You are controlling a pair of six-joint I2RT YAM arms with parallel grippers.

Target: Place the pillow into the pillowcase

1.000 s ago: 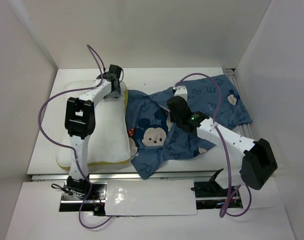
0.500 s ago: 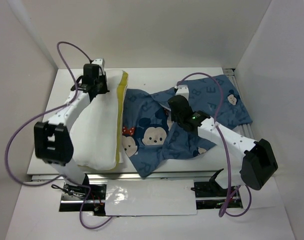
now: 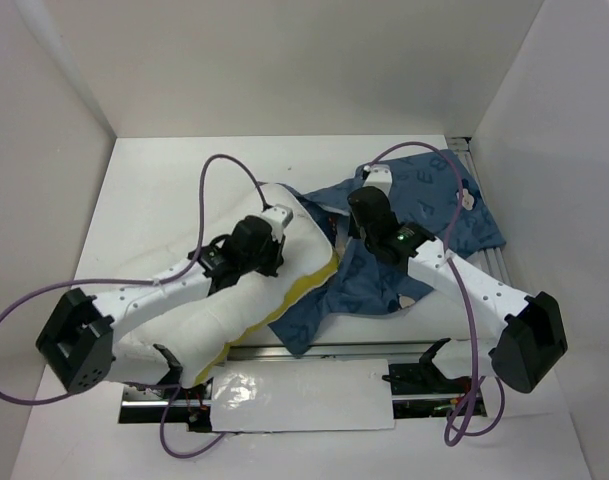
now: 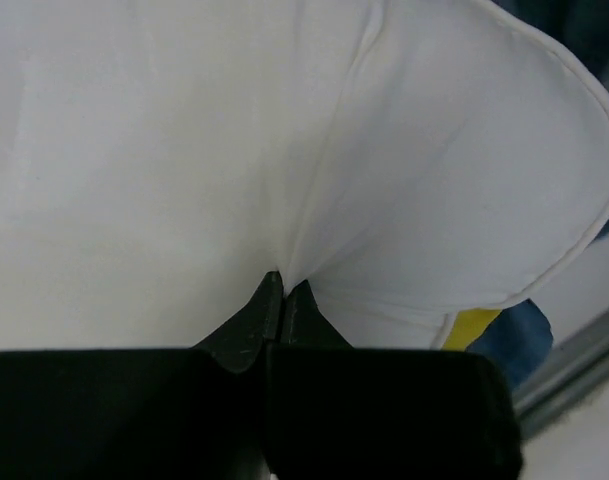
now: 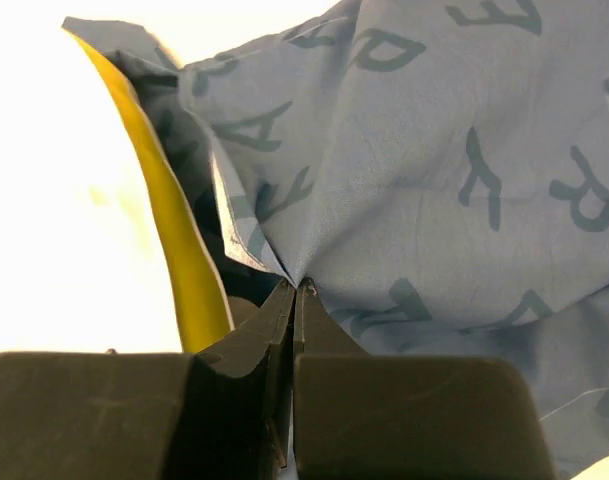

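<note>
Left end effector (image 4: 284, 291) pinched closed on pillow (image 3: 222, 322) fabric | right end effector (image 5: 296, 291) clamped on pillowcase (image 3: 439, 205) edge | pillow corner still outside pillowcase mouth

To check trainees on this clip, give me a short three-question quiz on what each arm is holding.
1. True or false: the left jaws are shut on the pillow.
2. The right jaws pinch: A the pillow, B the pillowcase, C a cable.
3. Fill in: the pillow's edge trim is ___.
Key: 1 true; 2 B; 3 yellow.
</note>
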